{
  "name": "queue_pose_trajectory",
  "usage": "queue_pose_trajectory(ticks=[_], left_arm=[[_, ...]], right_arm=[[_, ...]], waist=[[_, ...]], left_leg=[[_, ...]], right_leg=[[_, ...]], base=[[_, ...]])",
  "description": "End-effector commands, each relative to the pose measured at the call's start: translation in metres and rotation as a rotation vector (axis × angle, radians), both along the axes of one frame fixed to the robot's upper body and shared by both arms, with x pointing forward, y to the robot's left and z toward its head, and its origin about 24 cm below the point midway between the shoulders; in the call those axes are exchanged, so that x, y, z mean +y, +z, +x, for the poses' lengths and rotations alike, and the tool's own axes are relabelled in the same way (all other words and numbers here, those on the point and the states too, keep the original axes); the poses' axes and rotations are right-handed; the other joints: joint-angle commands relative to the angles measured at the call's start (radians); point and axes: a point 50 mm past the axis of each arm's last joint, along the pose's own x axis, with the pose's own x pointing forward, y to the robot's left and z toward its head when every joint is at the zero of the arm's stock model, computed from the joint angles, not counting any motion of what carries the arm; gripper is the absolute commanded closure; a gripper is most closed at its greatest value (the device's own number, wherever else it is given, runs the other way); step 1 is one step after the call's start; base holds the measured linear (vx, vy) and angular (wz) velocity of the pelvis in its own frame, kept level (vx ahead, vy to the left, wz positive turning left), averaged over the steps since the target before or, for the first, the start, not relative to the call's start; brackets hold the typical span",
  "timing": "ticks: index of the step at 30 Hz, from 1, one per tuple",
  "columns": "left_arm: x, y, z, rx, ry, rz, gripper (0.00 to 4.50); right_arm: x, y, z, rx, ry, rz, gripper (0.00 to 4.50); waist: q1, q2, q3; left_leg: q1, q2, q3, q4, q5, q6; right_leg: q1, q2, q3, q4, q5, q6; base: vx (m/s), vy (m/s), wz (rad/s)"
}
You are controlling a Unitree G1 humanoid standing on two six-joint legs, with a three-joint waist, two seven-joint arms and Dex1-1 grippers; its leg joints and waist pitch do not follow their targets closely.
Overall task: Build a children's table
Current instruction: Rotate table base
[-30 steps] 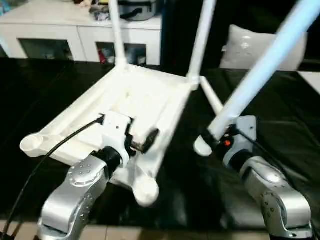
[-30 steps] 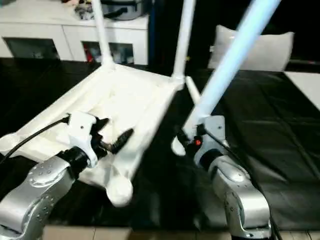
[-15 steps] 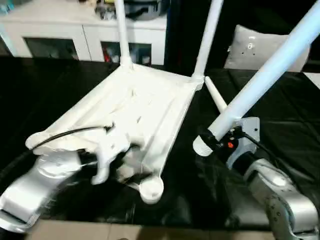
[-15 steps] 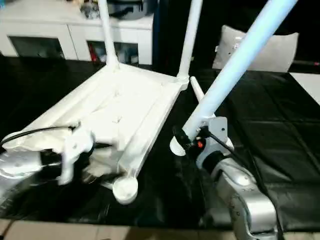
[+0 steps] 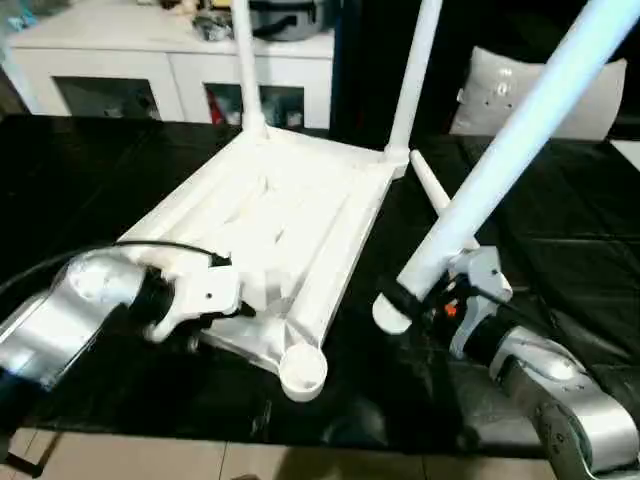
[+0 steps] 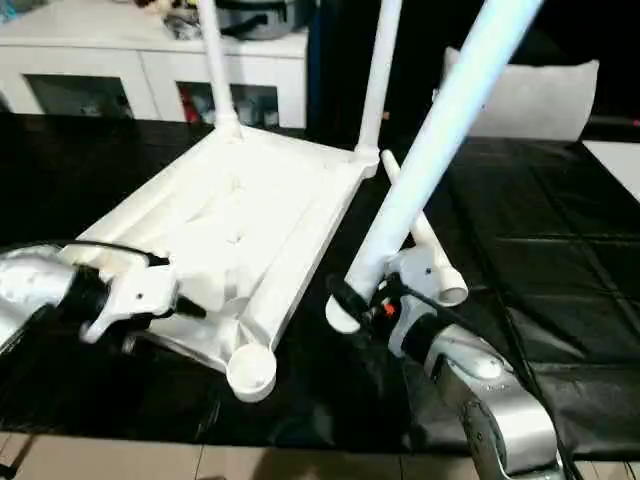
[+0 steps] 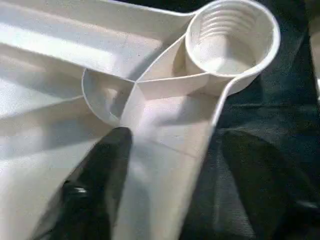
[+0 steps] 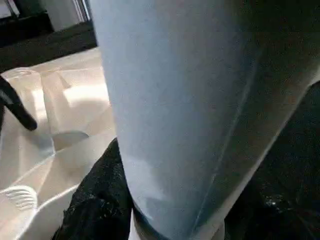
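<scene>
The children's table top (image 5: 290, 215) lies upside down on the black cloth, with two legs (image 5: 243, 60) (image 5: 415, 70) standing in its far corner sockets. Its near right socket (image 5: 302, 368) (image 7: 230, 37) is empty. My left gripper (image 7: 177, 135) is open at the top's near edge: one finger (image 7: 100, 180) rests inside the ribbed underside, the other is outside the rim. Beside the top, my right gripper (image 5: 425, 290) is shut on the lower end of a third leg (image 5: 510, 150), which slants up to the right. A fourth leg (image 6: 420, 230) lies on the cloth behind it.
A white cabinet (image 5: 150, 60) with glass doors stands behind the black cloth (image 5: 570, 220). A grey-white pillow (image 5: 520, 95) leans at the back right. The cloth's near edge meets pale floor (image 5: 300, 465). A black cable (image 5: 100, 255) runs over my left arm.
My left arm has swung down from above the table top to its near edge, and its fingers now straddle the rim. The right gripper's leg stands steeper, its lower end slightly further left.
</scene>
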Motion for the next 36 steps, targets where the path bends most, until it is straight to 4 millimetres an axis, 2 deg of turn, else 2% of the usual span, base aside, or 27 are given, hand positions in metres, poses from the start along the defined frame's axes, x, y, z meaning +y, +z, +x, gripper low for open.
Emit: queue_pose_trajectory(ticks=[1,2,5,6,7,8,9,12,16,19,21,23,25,29,30,33,36], left_arm=[[-0.002,-0.004,0.001,0.022,-0.059,0.029,1.71],[-0.002,-0.006,0.002,0.038,-0.081,0.05,1.79],[0.0,-0.01,0.005,0.044,-0.124,0.111,2.03],[-0.001,-0.011,0.006,0.037,-0.136,0.126,2.23],[-0.001,-0.011,0.007,0.033,-0.139,0.13,2.23],[-0.002,-0.011,0.008,0.028,-0.15,0.132,2.27],[-0.003,-0.012,0.009,0.026,-0.16,0.135,2.48],[-0.004,-0.013,0.011,0.008,-0.179,0.149,2.66],[-0.006,-0.016,0.013,0.001,-0.179,0.14,2.93],[-0.009,-0.018,0.015,-0.022,-0.191,0.143,3.07],[-0.01,-0.018,0.017,-0.039,-0.197,0.145,3.26],[-0.012,-0.019,0.018,-0.044,-0.206,0.146,3.47],[-0.014,-0.02,0.018,-0.043,-0.214,0.145,3.5],[-0.016,-0.02,0.019,-0.045,-0.227,0.152,3.9],[-0.015,-0.02,0.021,-0.042,-0.219,0.155,3.9],[-0.014,-0.022,0.022,-0.015,-0.179,0.142,4.28],[-0.014,-0.023,0.022,0.001,-0.157,0.13,4.36]], right_arm=[[0.001,0.002,0.0,-0.028,0.014,-0.006,2.6],[0.002,0.001,-0.001,-0.031,0.017,-0.01,2.6],[0.003,0.0,-0.003,-0.031,0.022,-0.007,2.6],[0.003,-0.001,-0.003,-0.031,0.023,-0.007,2.6],[0.004,-0.001,-0.003,-0.031,0.024,-0.006,2.6],[0.004,-0.001,-0.003,-0.032,0.023,-0.005,2.6],[0.004,0.0,-0.002,-0.033,0.021,-0.005,2.6],[0.005,-0.001,-0.002,-0.033,0.016,-0.005,2.6],[0.009,-0.003,-0.003,-0.031,0.02,-0.004,2.6],[0.012,-0.004,-0.004,-0.029,0.025,0.002,2.6],[0.013,-0.005,-0.004,-0.027,0.028,0.002,2.6],[0.013,-0.005,-0.004,-0.026,0.03,0.001,2.6],[0.014,-0.006,-0.003,-0.026,0.033,-0.002,2.6],[0.014,-0.006,-0.002,-0.028,0.038,-0.006,2.6],[0.015,-0.005,-0.002,-0.029,0.039,-0.006,2.6],[0.015,-0.005,-0.001,-0.031,0.042,-0.007,2.6],[0.015,-0.005,-0.001,-0.031,0.041,-0.003,2.6]], waist=[[0.007,0.012,-0.07],[0.007,0.011,-0.07],[0.009,0.009,-0.066],[0.009,0.01,-0.062],[0.011,0.013,-0.059],[0.013,0.016,-0.059],[0.013,0.012,-0.057],[0.018,0.014,-0.053],[0.022,0.013,-0.056],[0.024,0.012,-0.059],[0.026,0.014,-0.06],[0.025,0.012,-0.06],[0.025,0.012,-0.058],[0.03,0.013,-0.056],[0.031,0.016,-0.056],[0.035,0.015,-0.055],[0.04,0.014,-0.057]], left_leg=[[0.017,0.06,-0.016,-0.063,-0.041,0.023],[0.015,0.062,-0.016,-0.063,-0.038,0.029],[0.014,0.065,-0.016,-0.066,-0.068,0.038],[0.015,0.067,-0.015,-0.069,-0.099,0.033],[0.018,0.071,-0.015,-0.073,-0.131,0.022],[0.021,0.072,-0.015,-0.073,-0.149,0.013],[0.02,0.074,-0.015,-0.077,-0.169,0.002],[0.025,0.077,-0.013,-0.082,-0.218,-0.022],[0.025,0.077,-0.013,-0.081,-0.208,-0.026],[0.021,0.076,-0.014,-0.079,-0.168,-0.017],[0.021,0.075,-0.014,-0.077,-0.163,-0.013],[0.02,0.076,-0.015,-0.078,-0.161,-0.01],[0.022,0.077,-0.013,-0.079,-0.179,-0.012],[0.023,0.079,-0.014,-0.082,-0.203,-0.02],[0.025,0.079,-0.013,-0.082,-0.212,-0.027],[0.026,0.079,-0.014,-0.084,-0.232,-0.034],[0.024,0.08,-0.014,-0.084,-0.212,-0.032]], right_leg=[[0.032,-0.081,0.043,-0.058,0.261,-0.249],[0.033,-0.083,0.042,-0.055,0.271,-0.252],[0.035,-0.086,0.041,-0.06,0.218,-0.254],[0.032,-0.087,0.042,-0.065,0.168,-0.255],[0.03,-0.088,0.042,-0.069,0.114,-0.257],[0.028,-0.088,0.042,-0.069,0.089,-0.258],[0.028,-0.088,0.042,-0.071,0.057,-0.261],[0.024,-0.09,0.045,-0.075,-0.009,-0.259],[0.023,-0.093,0.046,-0.073,0.011,-0.256],[0.027,-0.093,0.045,-0.068,0.077,-0.257],[0.028,-0.093,0.044,-0.068,0.09,-0.256],[0.029,-0.092,0.043,-0.067,0.097,-0.254],[0.026,-0.093,0.044,-0.07,0.073,-0.257],[0.025,-0.095,0.046,-0.073,0.02,-0.253],[0.022,-0.094,0.046,-0.074,0.015,-0.252],[0.021,-0.095,0.046,-0.074,-0.005,-0.254],[0.022,-0.096,0.047,-0.073,0.009,-0.246]], base=[[0.0,0.0,0.0],[0.0,0.0,0.0],[0.0,0.0,0.0],[0.0,0.0,0.0],[0.0,0.0,0.0],[0.0,0.0,0.0],[0.0,0.0,0.0],[0.0,0.0,0.0],[0.0,0.0,0.0],[0.0,0.0,0.0],[0.0,0.0,0.0],[0.0,0.0,0.0],[0.0,0.0,0.0],[0.0,0.0,0.0],[0.0,0.0,0.0],[0.0,0.0,0.0],[0.0,0.0,0.0]])
